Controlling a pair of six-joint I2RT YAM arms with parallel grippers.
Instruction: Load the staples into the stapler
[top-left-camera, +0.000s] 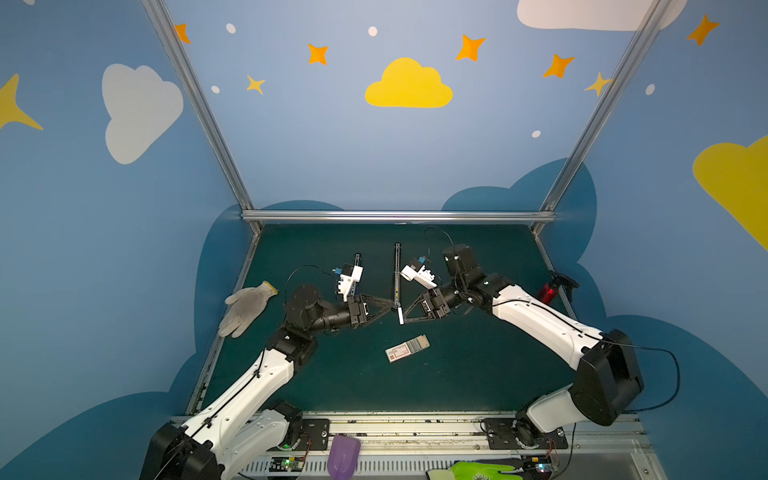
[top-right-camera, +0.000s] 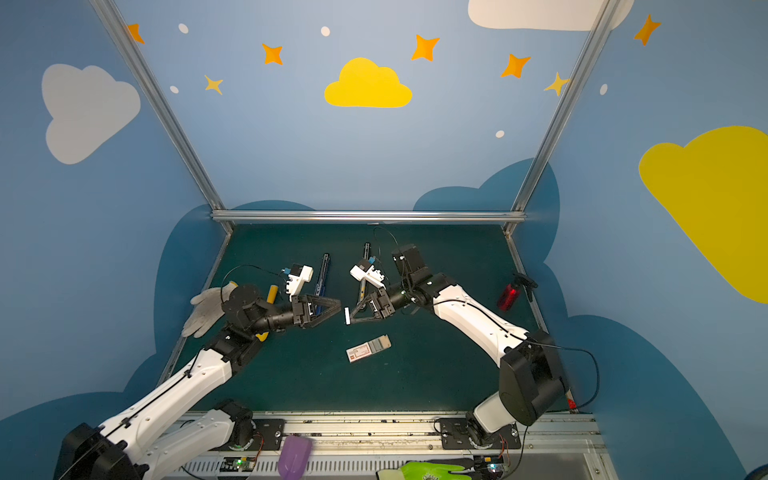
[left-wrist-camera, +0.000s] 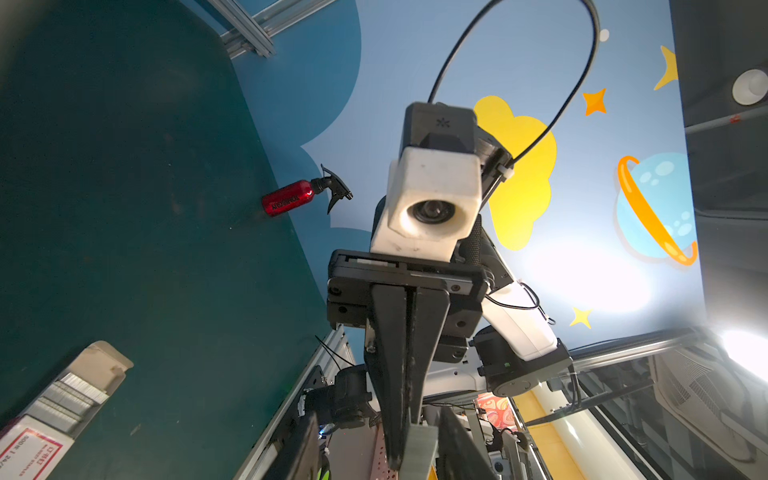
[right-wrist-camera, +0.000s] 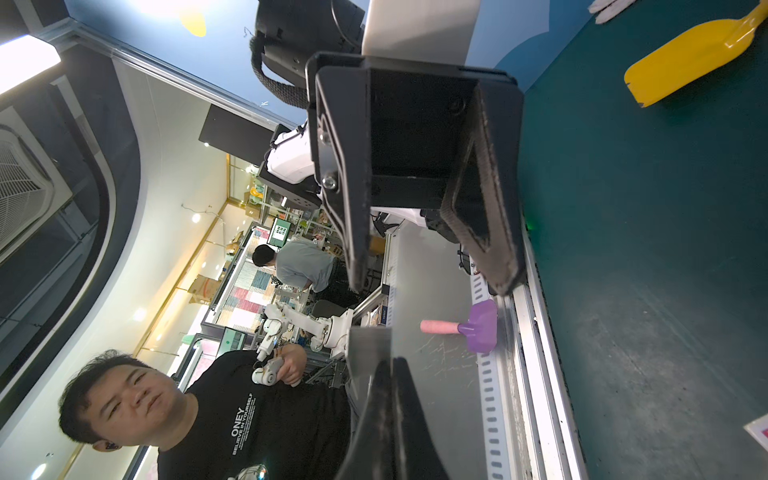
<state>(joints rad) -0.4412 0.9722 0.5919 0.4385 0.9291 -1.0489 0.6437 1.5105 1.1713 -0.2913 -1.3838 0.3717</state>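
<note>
A short silvery-white strip of staples (top-left-camera: 400, 316) (top-right-camera: 347, 316) (left-wrist-camera: 419, 451) (right-wrist-camera: 369, 353) hangs above the mat, and my right gripper (top-left-camera: 402, 318) (right-wrist-camera: 390, 399) is shut on it. My left gripper (top-left-camera: 390, 308) (left-wrist-camera: 378, 453) faces it tip to tip and is open, with a finger on either side of the strip and not touching it. The white sliding box (top-left-camera: 407, 348) (left-wrist-camera: 62, 395) lies just in front, slid open on grey rows of staples. The stapler lies open behind the grippers, with its dark blue body (top-left-camera: 357, 264) beside its thin metal rail (top-left-camera: 397, 270).
A grey glove (top-left-camera: 247, 307) lies at the left edge and a red spray bottle (top-left-camera: 548, 291) (left-wrist-camera: 286, 199) at the right edge. A yellow scoop (right-wrist-camera: 690, 54) lies behind the left arm. A purple scoop (top-left-camera: 343, 455) and a green glove (top-left-camera: 478, 471) sit on the front rail.
</note>
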